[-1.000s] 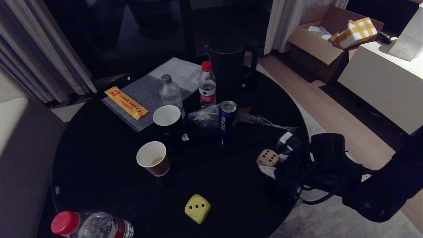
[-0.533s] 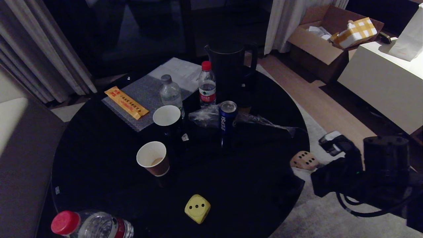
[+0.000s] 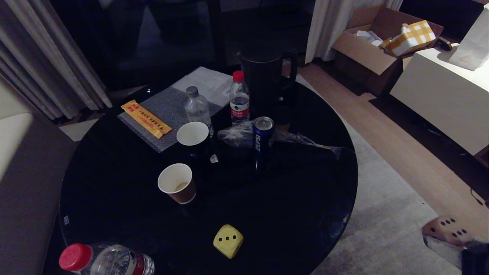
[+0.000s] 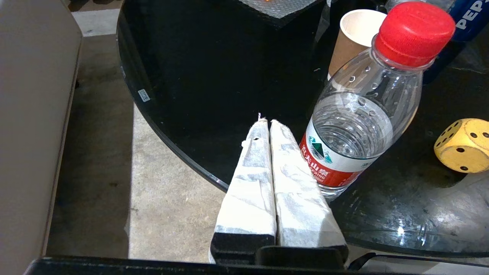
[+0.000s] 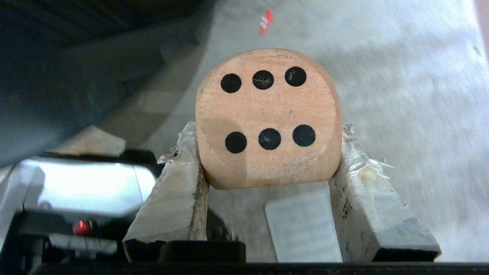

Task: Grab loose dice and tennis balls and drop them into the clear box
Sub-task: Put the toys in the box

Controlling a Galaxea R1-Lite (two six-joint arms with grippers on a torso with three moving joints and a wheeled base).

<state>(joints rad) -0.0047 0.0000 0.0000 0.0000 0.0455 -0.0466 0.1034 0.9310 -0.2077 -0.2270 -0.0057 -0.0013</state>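
Note:
A beige die [image 5: 267, 114] with black pips sits clamped between the padded fingers [image 5: 179, 183] of my right gripper [image 5: 267, 147]. In the head view that die [image 3: 445, 228] hangs high over the grey carpet, off the table's right side, at the bottom right corner. A yellow die [image 3: 228, 240] lies loose near the front edge of the round black table [image 3: 114, 198]; the left wrist view also shows this yellow die [image 4: 462, 145]. My left gripper [image 4: 266, 122] is shut on nothing, parked at the table's near-left rim beside a water bottle [image 4: 359, 114]. The clear box and the tennis balls are out of view.
On the table stand two paper cups [image 3: 177, 183], a Pepsi can [image 3: 261, 141], water bottles [image 3: 239, 97], a black kettle [image 3: 267, 76] and a yellow packet [image 3: 145, 118]. A cardboard box [image 3: 378, 42] and a white cabinet [image 3: 443, 91] are at the back right.
My right arm has swung off the table, to the right and up, carrying the beige die from the table's right edge out over the carpet. The yellow die has not moved.

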